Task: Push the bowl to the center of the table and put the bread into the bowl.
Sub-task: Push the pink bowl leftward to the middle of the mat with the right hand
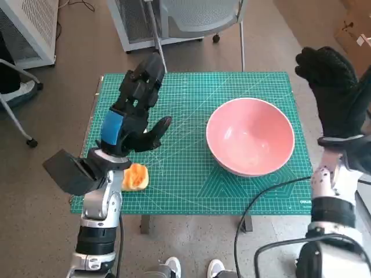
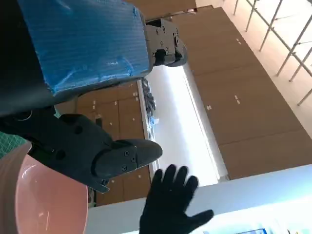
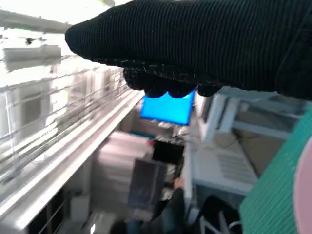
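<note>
Your wide pink bowl (image 1: 250,136) sits on the green gridded cutting mat (image 1: 191,185) that covers the tabletop, toward the mat's right side and upright, nothing visible inside it. Use the bowl as your landmark.

The orange-brown piece of bread (image 1: 135,176) lies well left of the bowl, near the mat's front edge. Part of it is hidden under your left forearm, so its full shape can't be made out.

Your left hand (image 1: 134,110), black with blue tape on its back, hangs above the mat left of the bowl, apart from it. Its fingers (image 1: 146,78) are spread and released, holding nothing; the thumb points toward the bowl. The left wrist view shows only a cropped arc of the bowl's rim (image 2: 29,195) under that hand.

Your right hand (image 1: 333,87), in the black knitted glove, is raised just beyond the bowl's right side, past the mat's edge. Its fingers are apart and hold nothing; it is not touching the bowl. In the right wrist view the glove (image 3: 195,44) fills the top, and only a sliver of pink and green shows at the edge.

White printing near the mat's front right corner (image 1: 304,202) is too small to read. A black cable (image 1: 261,197) crosses the mat's front edge below the bowl. The blurred right wrist view also shows a blue screen (image 3: 168,107) and a person (image 3: 168,209), indistinct.
</note>
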`<state>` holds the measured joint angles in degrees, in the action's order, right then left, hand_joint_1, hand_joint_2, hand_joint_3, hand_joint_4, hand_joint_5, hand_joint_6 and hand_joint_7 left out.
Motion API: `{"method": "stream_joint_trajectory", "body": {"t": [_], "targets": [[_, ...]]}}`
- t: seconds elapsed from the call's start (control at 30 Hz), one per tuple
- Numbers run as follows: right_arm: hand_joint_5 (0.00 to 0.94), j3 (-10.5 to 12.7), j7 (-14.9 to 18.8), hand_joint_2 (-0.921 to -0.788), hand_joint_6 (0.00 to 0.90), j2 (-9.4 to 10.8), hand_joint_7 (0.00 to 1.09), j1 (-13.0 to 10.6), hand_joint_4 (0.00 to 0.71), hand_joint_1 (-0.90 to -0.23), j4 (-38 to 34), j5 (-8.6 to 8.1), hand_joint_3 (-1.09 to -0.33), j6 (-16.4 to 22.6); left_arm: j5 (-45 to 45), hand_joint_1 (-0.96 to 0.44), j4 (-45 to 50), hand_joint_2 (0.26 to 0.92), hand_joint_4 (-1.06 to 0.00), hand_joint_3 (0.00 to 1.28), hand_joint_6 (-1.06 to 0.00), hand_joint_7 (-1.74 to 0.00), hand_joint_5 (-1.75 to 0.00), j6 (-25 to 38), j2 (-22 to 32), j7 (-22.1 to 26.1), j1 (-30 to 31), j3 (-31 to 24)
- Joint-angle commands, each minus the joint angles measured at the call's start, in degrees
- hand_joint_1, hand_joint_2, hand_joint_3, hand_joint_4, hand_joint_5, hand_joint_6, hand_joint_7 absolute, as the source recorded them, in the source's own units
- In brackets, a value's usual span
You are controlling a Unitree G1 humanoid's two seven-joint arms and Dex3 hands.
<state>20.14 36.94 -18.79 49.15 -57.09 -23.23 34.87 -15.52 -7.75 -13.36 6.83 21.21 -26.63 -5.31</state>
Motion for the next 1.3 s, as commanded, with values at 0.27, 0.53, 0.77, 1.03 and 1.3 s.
{"method": "stream_joint_trajectory", "body": {"t": [0.27,0.53,0.77,1.03,1.3], "targets": [[0.006,1.3,-8.9,-0.921,0.385,-3.3,0.01,3.0,0.261,-0.62,-14.1,4.7,-0.785,-3.3,0.9,-0.32,1.4,0.671,-0.02,0.69,0.0,-0.43,-0.02,-0.8,0.8,-1.0,0.8,-0.4],[0.013,2.1,-13.8,-0.921,0.415,-3.6,0.02,2.9,0.282,-0.593,-17.4,6.0,-0.788,-9.1,0.8,-0.31,2.7,0.675,-0.02,0.68,0.0,-0.43,-0.02,-0.3,1.2,-1.4,1.5,-0.6],[0.019,3.6,-17.1,-0.921,0.43,-3.0,0.03,2.5,0.309,-0.58,-18.9,5.98,-0.78,-14.7,0.8,-0.31,3.6,0.678,-0.02,0.68,0.0,-0.43,-0.02,-0.1,1.4,-1.8,2.3,-0.9],[0.012,5.9,-18.5,-0.921,0.436,-1.8,0.03,2.3,0.311,-0.586,-19.3,5.24,-0.771,-19.1,0.8,-0.32,4.6,0.682,-0.02,0.67,0.0,-0.44,-0.02,0.0,1.9,-2.2,3.2,-1.1],[0.001,7.1,-19.7,-0.921,0.411,-0.3,0.01,2.0,0.278,-0.599,-19.6,5.62,-0.777,-21.5,0.9,-0.33,5.2,0.687,-0.02,0.65,0.0,-0.44,-0.02,0.0,2.0,-2.6,4.0,-1.4]]}}
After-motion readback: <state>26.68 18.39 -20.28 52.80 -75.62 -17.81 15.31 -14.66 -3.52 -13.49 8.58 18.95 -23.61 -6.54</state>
